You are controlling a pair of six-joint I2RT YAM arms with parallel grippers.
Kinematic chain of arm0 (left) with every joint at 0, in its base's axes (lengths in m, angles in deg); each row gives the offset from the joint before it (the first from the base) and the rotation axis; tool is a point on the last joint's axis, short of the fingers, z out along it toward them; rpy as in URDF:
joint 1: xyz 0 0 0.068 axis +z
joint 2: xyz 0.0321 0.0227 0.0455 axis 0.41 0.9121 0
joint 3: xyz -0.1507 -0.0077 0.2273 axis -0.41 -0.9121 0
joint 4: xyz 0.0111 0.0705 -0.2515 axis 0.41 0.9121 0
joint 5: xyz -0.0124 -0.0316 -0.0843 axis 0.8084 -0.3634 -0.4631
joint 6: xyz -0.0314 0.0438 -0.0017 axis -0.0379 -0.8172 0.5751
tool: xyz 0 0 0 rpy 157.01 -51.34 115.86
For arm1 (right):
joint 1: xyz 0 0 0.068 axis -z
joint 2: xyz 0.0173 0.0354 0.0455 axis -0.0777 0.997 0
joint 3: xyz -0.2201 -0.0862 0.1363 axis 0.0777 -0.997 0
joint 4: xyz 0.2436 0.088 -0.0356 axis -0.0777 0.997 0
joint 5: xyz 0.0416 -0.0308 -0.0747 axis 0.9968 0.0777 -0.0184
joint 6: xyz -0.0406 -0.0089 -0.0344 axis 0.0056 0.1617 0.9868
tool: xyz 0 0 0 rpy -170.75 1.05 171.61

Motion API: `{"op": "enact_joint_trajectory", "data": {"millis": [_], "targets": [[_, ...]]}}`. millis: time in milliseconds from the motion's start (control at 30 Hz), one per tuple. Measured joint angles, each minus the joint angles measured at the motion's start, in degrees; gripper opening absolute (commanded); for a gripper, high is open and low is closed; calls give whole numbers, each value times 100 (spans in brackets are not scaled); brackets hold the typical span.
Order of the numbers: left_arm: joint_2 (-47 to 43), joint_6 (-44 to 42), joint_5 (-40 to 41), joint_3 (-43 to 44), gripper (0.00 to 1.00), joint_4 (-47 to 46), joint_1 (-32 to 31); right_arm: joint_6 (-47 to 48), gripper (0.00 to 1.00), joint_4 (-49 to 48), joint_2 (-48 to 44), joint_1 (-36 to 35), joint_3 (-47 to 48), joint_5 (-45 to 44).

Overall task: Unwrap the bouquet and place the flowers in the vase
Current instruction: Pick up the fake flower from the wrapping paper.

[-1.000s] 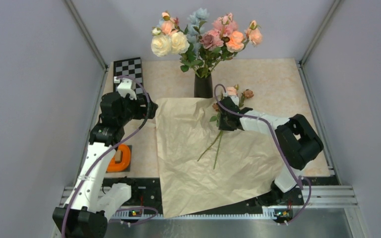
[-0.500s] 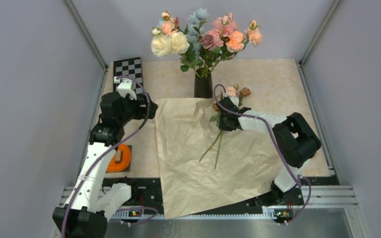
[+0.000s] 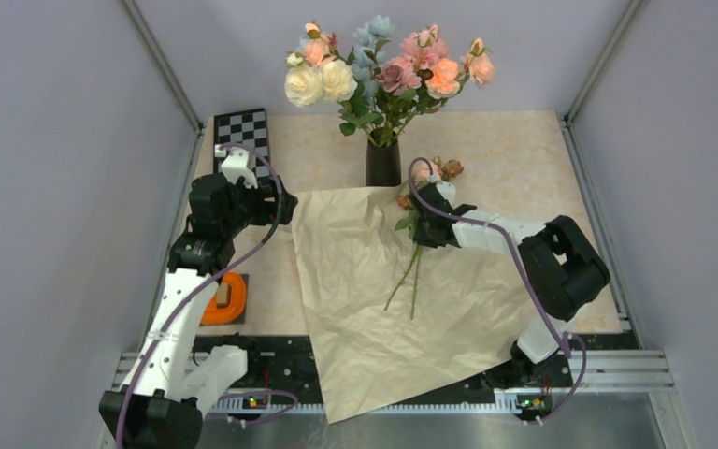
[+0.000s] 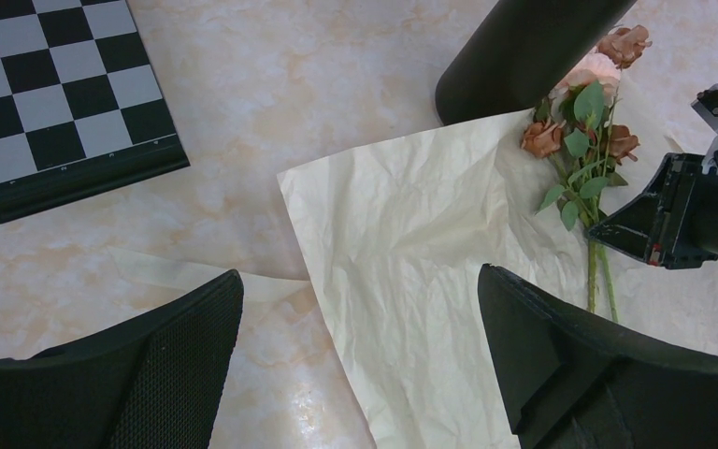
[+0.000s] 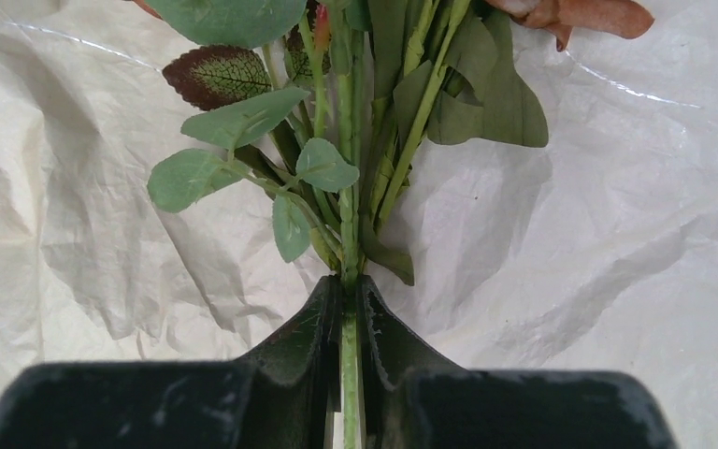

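Note:
The bouquet's crinkled tan paper [image 3: 365, 309] lies spread flat on the table. On it lies a small bunch of flowers [image 3: 409, 276], its rust-brown and pink heads pointing toward the black vase [image 3: 383, 164], which holds a tall mixed bunch [image 3: 383, 65]. My right gripper [image 3: 423, 229] is shut on the green stems [image 5: 348, 234] just below the leaves. My left gripper [image 4: 360, 276] hangs open above the paper's far left corner [image 4: 337, 206], holding nothing. The left wrist view shows the vase base [image 4: 514, 56], the flowers [image 4: 580, 140] and the right gripper [image 4: 659, 224].
A black-and-white checkerboard [image 3: 243, 131] lies at the far left of the table. An orange tape-like object [image 3: 227, 297] sits beside the left arm. Grey walls close in on both sides, and a metal rail [image 3: 617, 369] runs along the near edge.
The right gripper's fingers closed onto the stems. The bunch swung slightly, heads shifting left toward the vase, and the paper's near corner slid to the right. The left arm stayed still.

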Motion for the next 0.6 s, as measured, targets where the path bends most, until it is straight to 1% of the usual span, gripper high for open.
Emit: {"op": "enact_joint_trajectory", "data": {"millis": [600], "targets": [[0, -2, -2, 0, 99, 0, 0, -249, 0, -186, -706, 0, -404, -44]]}}
